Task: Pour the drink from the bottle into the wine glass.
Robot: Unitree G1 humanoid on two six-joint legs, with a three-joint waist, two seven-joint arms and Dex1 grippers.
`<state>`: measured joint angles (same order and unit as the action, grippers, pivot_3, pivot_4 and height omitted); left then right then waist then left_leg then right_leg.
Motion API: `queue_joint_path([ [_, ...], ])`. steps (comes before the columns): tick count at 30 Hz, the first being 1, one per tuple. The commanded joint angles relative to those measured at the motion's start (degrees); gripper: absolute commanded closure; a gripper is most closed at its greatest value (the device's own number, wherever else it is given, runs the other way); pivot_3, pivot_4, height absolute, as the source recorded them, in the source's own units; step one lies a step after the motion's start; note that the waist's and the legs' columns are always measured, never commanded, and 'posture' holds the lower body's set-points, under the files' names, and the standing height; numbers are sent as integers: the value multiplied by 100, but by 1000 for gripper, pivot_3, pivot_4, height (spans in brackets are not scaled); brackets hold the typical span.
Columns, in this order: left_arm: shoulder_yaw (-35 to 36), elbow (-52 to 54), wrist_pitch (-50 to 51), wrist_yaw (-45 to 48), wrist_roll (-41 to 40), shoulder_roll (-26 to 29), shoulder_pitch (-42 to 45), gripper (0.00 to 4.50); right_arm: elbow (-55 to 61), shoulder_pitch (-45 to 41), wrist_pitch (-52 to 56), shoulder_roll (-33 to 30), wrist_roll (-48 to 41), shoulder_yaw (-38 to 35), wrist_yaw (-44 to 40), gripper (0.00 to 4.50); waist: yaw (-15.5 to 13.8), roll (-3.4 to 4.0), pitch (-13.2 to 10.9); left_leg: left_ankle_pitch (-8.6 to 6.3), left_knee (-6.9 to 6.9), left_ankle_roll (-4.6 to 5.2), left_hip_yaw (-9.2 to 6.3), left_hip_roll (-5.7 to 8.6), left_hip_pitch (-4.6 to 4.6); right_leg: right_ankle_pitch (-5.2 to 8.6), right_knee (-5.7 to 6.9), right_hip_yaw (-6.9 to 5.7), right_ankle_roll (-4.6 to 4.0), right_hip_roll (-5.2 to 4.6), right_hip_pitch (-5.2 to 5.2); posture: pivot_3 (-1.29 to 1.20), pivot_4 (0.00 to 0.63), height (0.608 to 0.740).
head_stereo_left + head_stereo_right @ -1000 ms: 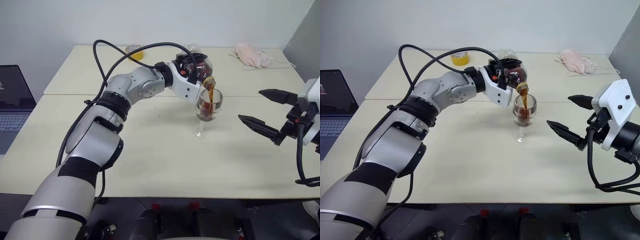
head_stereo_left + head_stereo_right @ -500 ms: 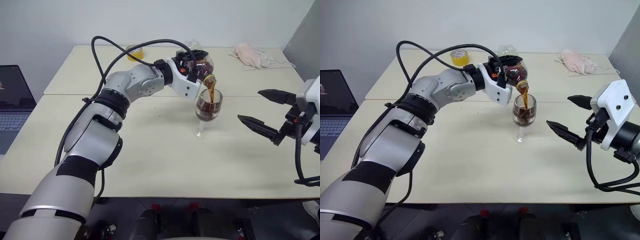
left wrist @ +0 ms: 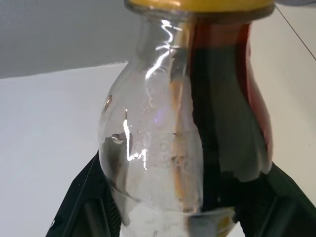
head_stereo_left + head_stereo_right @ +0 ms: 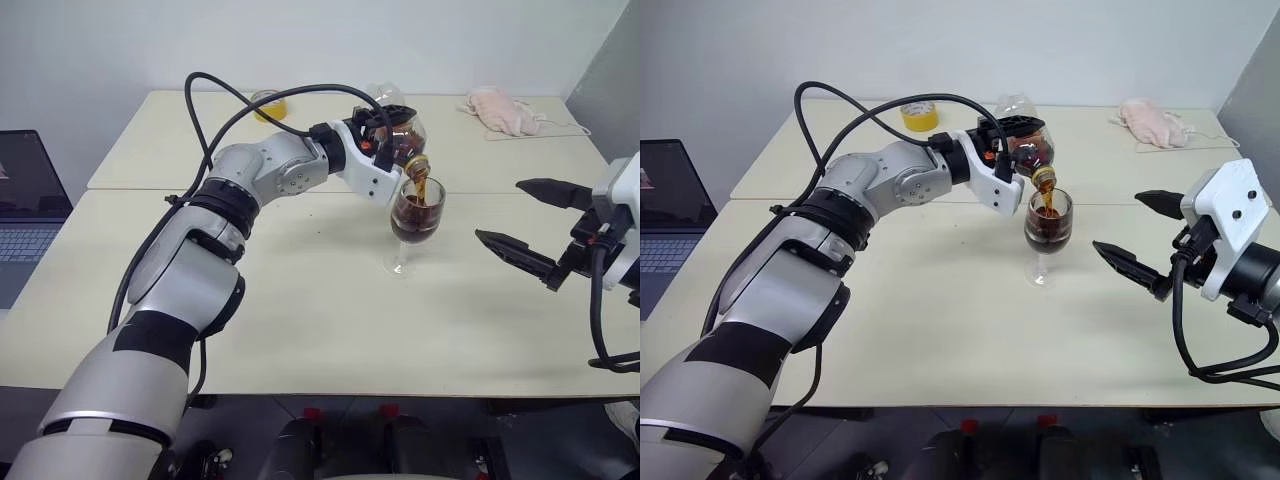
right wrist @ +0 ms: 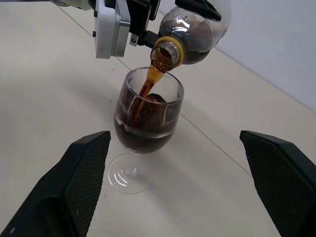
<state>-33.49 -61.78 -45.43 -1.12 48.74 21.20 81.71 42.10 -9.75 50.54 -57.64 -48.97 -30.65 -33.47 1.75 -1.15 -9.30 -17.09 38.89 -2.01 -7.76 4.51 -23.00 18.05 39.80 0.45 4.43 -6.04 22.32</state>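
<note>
My left gripper (image 4: 388, 128) is shut on the bottle (image 4: 402, 140), tipped with its mouth over the wine glass (image 4: 413, 222). A thin stream of dark brown drink (image 5: 146, 84) runs from the mouth into the bowl. The glass stands upright at the table's middle, its bowl more than half full. In the left wrist view the bottle (image 3: 187, 118) is partly clear, with dark liquid along one side. My right gripper (image 4: 525, 222) hangs open to the right of the glass, apart from it, with nothing between its fingers (image 5: 79, 173).
A yellow tape roll (image 4: 919, 115) lies at the far side of the table (image 4: 300, 330). A pink cloth (image 4: 500, 108) is at the far right. A laptop (image 4: 25, 215) sits at the left edge. A seam crosses the table behind the glass.
The dark drink in the glass has risen. Both arms have stayed in place.
</note>
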Motion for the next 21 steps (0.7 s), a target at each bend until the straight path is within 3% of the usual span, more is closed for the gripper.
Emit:
queue_joint_path([
  [1, 37, 33, 5, -139, -20, 79, 282, 1760, 31, -91, -119, -59, -9, -92, 8, 0, 0, 0, 0, 0, 0, 0, 0, 0, 0, 0, 0, 0, 0, 0, 0, 0, 150, 740],
  [21, 92, 9, 65, -59, -127, 52, 207, 1760, 8, -145, -140, -61, 9, -39, -7, 0, 0, 0, 0, 0, 1, 0, 0, 0, 0, 0, 3, 0, 0, 0, 0, 0, 150, 740],
])
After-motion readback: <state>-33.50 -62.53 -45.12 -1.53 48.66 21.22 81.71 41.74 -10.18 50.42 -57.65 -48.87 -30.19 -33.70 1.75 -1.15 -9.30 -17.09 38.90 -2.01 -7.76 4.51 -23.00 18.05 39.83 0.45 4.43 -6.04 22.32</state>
